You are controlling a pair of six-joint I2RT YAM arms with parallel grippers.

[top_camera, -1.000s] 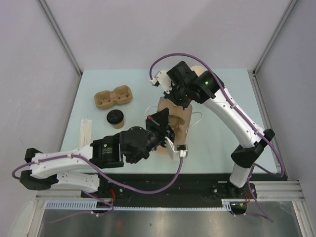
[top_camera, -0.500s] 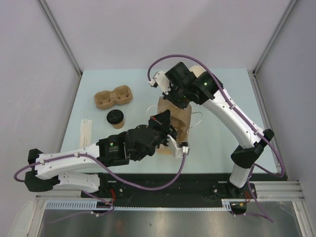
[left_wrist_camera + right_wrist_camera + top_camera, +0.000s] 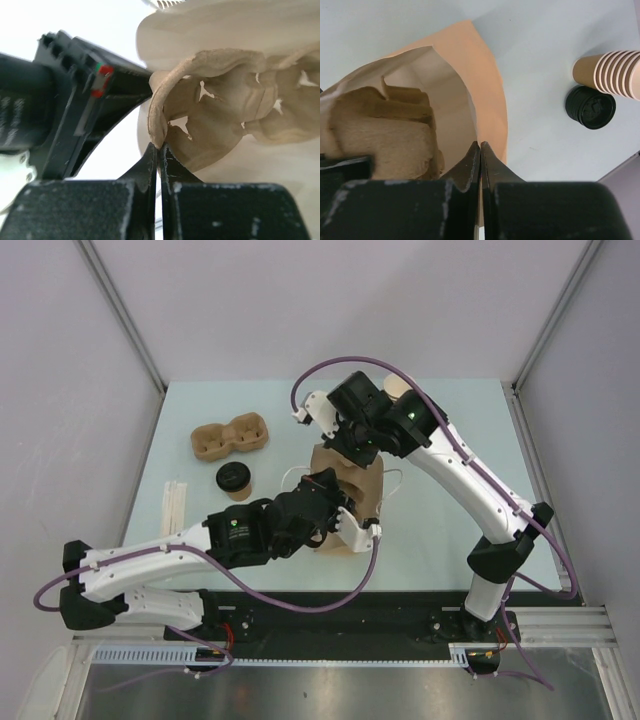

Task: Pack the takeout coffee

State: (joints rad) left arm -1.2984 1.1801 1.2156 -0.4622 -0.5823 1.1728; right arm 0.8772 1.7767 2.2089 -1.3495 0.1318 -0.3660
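An open paper bag (image 3: 370, 482) sits mid-table (image 3: 440, 530) with a pulp carrier (image 3: 385, 135) inside it. A two-cup carrier (image 3: 229, 436) lies at ten o'clock from the bag, pale sticks (image 3: 176, 508) at nine. Stacked tan cups (image 3: 615, 72) sit just beside black lids (image 3: 590, 106).

1. From above, the left arm (image 3: 250, 535) and right arm (image 3: 470, 470) crowd over the paper bag (image 3: 368, 488) near the table's middle, covering its mouth and both sets of fingertips.
2. The stack of paper cups (image 3: 612, 70) runs off the right wrist view's right edge.
3. In the left wrist view, the pulp tray (image 3: 225, 105) sits blurred and is cut by the right edge.
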